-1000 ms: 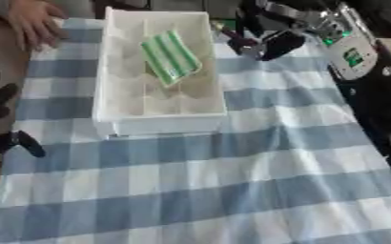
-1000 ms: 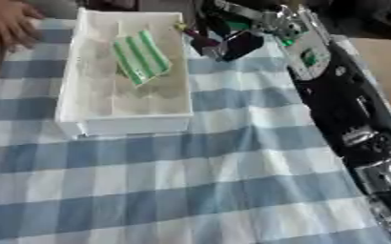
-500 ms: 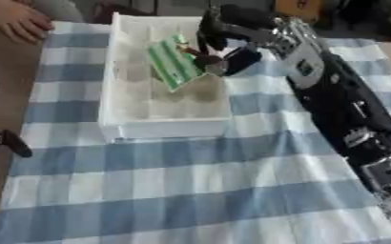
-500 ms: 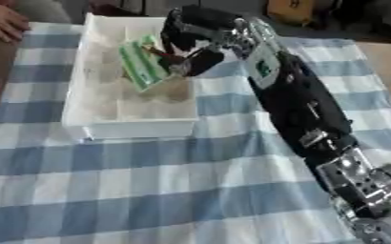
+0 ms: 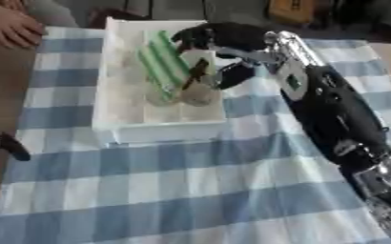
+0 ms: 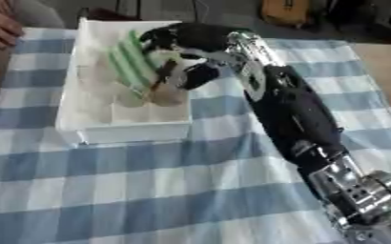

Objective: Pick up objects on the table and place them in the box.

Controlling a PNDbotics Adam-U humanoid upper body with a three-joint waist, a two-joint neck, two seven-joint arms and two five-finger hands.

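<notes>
Blue and white checked cloth [image 5: 174, 190] covers the tabletop, and a white box [image 5: 161, 131] sits on it toward the far side. The box is the landmark here.

Reaching over the box from its right side is the right robot hand [image 5: 220, 43]. Its fingers are open, and a small dark thing [image 5: 197, 72] has come free of them just above the inside of the box. I think the hand is there so it could let the thing drop into the box, which is what the task asks for.

Inside the box lies a green and white striped thing [image 5: 164, 62], propped at a slant toward the far end. The box seems to have little cups in its floor, but I cannot tell which cup the striped thing is in.

Off to the left of the box, at the left edge of the cloth, the left robot hand [image 5: 0, 144] shows only as a dark bit. I cannot tell how it is set.

A person's hand [image 5: 11, 26] rests on the tabletop to the far left of the box, not touching it.
</notes>
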